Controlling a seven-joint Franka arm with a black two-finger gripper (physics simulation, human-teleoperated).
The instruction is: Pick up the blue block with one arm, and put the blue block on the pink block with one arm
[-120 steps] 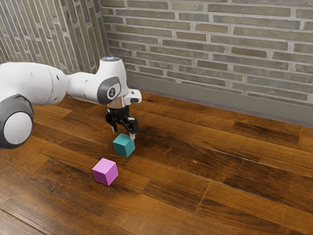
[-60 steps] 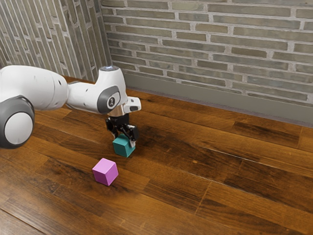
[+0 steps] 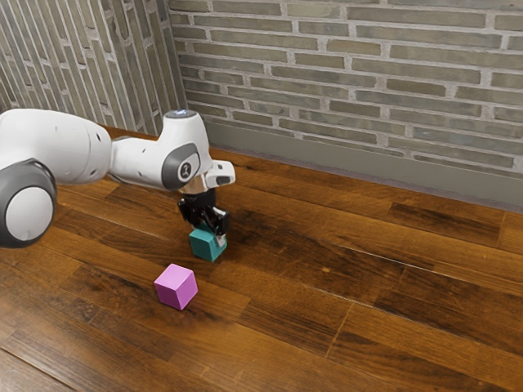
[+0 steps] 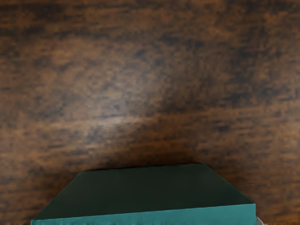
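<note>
The blue block (image 3: pixel 206 246), teal in colour, rests on the wooden floor. My gripper (image 3: pixel 206 231) has come down over it, one finger on each side of its upper part. The fingers (image 3: pixel 221 237) have closed on the block's sides and grip it. In the wrist view the blue block (image 4: pixel 145 194) lies just under my hand as a dark teal slab. The pink block (image 3: pixel 176 286) sits on the floor nearer the camera, a little toward the exterior view's left of the blue block, and nothing touches it.
The wooden floor (image 3: pixel 368 278) stretches toward the exterior view's right. A brick wall (image 3: pixel 351 73) runs along the back and a slatted wall (image 3: pixel 82 57) stands behind the arm.
My gripper has come down from just above the blue block until its fingers straddle the block's upper part. Neither block has moved.
</note>
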